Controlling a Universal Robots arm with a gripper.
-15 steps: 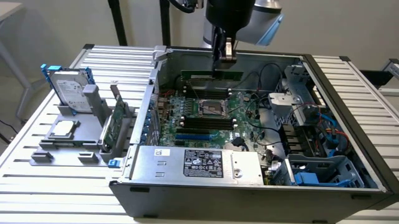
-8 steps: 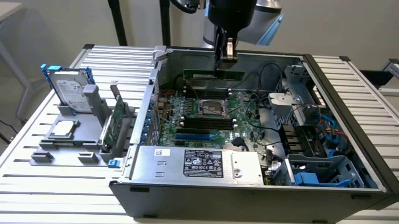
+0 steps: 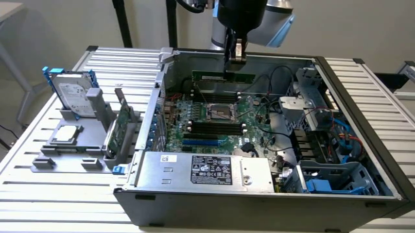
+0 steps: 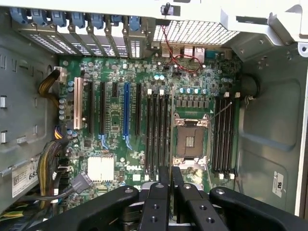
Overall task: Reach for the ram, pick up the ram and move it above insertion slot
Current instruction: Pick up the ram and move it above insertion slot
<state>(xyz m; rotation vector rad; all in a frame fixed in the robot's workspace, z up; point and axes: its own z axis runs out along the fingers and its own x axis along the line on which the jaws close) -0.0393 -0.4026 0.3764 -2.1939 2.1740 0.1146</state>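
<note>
The ram (image 3: pixel 224 76) is pinched edge-on between the fingers of the gripper (image 3: pixel 227 72) and is held level in the air inside the open computer case (image 3: pixel 259 204), above the motherboard (image 3: pixel 214 121). In the wrist view, the gripper (image 4: pixel 168 177) is seen over the black memory slots (image 4: pixel 159 130) beside the processor socket (image 4: pixel 191 140).

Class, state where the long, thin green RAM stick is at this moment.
In the exterior view, the long, thin green RAM stick hangs edge-on from the gripper, held inside the open grey computer case above the far end of the green motherboard.
</note>
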